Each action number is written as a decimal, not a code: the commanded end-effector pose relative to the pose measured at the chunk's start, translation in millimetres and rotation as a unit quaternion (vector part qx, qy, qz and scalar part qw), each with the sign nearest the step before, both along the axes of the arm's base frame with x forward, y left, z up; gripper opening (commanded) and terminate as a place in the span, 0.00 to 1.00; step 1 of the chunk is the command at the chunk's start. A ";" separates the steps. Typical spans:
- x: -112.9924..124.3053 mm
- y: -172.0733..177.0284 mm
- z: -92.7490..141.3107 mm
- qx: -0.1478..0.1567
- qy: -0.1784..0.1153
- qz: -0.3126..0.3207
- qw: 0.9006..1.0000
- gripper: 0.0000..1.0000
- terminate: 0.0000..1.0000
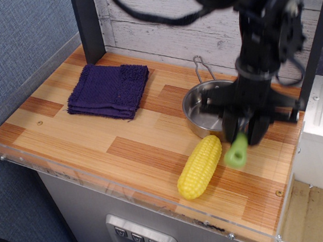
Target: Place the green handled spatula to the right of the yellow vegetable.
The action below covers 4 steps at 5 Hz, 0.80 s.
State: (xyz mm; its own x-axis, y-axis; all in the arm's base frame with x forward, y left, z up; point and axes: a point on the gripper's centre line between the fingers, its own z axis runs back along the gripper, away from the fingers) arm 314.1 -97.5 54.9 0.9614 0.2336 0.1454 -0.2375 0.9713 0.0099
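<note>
My gripper (243, 130) is shut on the green handled spatula (237, 149). Only its lime-green handle with the end hole shows, pointing down and toward the front; the blade is hidden between the fingers. The handle hangs just above the board, right of the upper end of the yellow vegetable (200, 166), a corn cob lying at a slant near the front edge. The black arm (268, 36) comes down from the upper right and covers part of the pan.
A steel pan (201, 108) with a wire handle sits behind the corn, partly hidden by the arm. A folded purple cloth (109, 90) lies at the back left. A clear plastic rim (128, 195) edges the wooden board. A dark post (88, 25) stands at the back.
</note>
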 end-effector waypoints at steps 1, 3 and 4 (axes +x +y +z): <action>19.1 -5.1 27.8 -0.042 -0.020 0.008 0.999 0.00 0.00; 1.2 -7.6 27.1 -0.048 -0.019 -0.001 0.999 0.00 0.00; -10.7 -12.1 13.4 -0.033 -0.008 -0.017 0.999 0.00 0.00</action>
State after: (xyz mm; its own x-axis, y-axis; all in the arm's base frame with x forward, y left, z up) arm 295.0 -109.4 50.3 0.9723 0.2100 0.1022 -0.2081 0.9777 -0.0293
